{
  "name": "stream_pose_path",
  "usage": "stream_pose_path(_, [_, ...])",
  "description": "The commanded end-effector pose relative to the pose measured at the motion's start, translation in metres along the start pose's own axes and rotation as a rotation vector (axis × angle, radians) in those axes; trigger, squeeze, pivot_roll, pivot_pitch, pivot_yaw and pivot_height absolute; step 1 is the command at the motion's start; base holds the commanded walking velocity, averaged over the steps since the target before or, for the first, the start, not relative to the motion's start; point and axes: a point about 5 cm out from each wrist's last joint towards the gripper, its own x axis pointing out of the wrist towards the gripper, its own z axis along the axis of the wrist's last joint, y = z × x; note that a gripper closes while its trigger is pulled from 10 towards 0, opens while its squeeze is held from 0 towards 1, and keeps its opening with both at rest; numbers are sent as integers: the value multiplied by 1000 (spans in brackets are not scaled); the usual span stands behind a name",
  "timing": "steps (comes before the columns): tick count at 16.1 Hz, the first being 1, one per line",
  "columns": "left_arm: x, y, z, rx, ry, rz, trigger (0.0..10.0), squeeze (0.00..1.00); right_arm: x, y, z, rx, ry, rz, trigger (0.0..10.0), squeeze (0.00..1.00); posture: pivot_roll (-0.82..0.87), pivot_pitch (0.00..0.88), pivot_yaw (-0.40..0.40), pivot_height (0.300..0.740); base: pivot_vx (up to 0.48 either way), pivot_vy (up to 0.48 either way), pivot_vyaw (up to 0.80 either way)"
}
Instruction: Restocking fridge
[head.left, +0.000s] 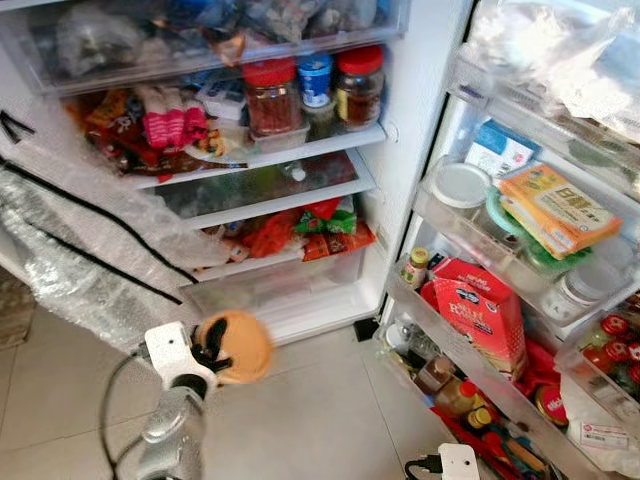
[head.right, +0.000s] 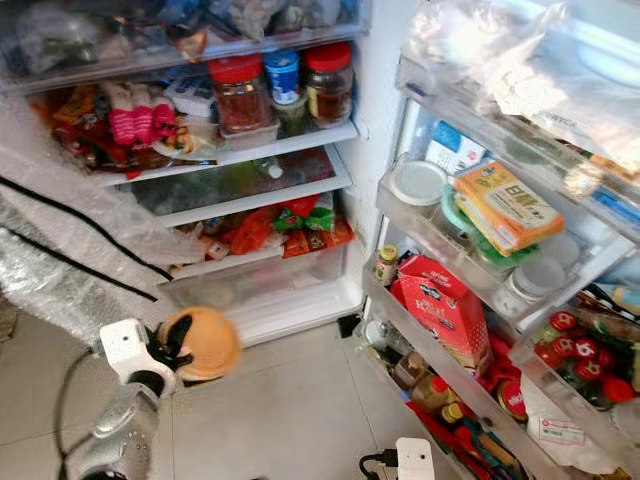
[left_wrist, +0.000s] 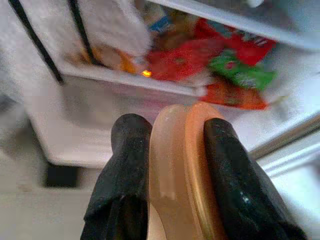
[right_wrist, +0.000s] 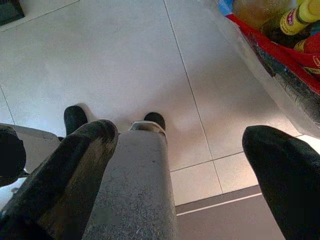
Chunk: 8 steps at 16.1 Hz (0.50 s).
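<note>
Left gripper (head.left: 222, 352) pinching orange lidded tub (head.left: 236, 347) over tile floor (head.left: 300, 420)
Tub sits edge-on between both fingers (left_wrist: 125, 170), low before open fridge's clear bottom drawer (head.left: 285, 290); right gripper (right_wrist: 180, 160) fingers spread wide, hanging by door shelves (head.left: 470, 370)

Left arm (head.left: 170, 430): silver, rounded metal casing with glossy highlights; white blocky wrist housing (head.left: 172, 350) above it, with a dark round part beneath. Thin black cable (head.left: 108, 400) loops off the arm's outer side. Left gripper (left_wrist: 172, 150): two long black fingers (left_wrist: 125, 165), matte, slightly scuffed, rounded tips. Right gripper (right_wrist: 185, 150): same black fingers (right_wrist: 285, 170), broad and rounded. White wrist housing (head.left: 458, 462) with black cable (head.left: 420, 466) attached.
</note>
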Motion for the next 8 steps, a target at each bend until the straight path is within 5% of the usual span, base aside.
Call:
stream_pose_path(1, [-10,4,-2,-108,8,12,10000,0,-4,2,-20,4,74,7,10000,0,-26,170,13,740,0,0,0])
stream_pose_path(4, [-16,1,6,-249,-21,-18,10000,0,-4,1,-20,3,74,4,10000,0,-17,167,8,740,0,0,0])
stream_pose_path(8, [-20,3,25,-231,-61,-35,10000,0,-4,1,-19,0,70,7,10000,0,-15,176,7,740,0,0,0])
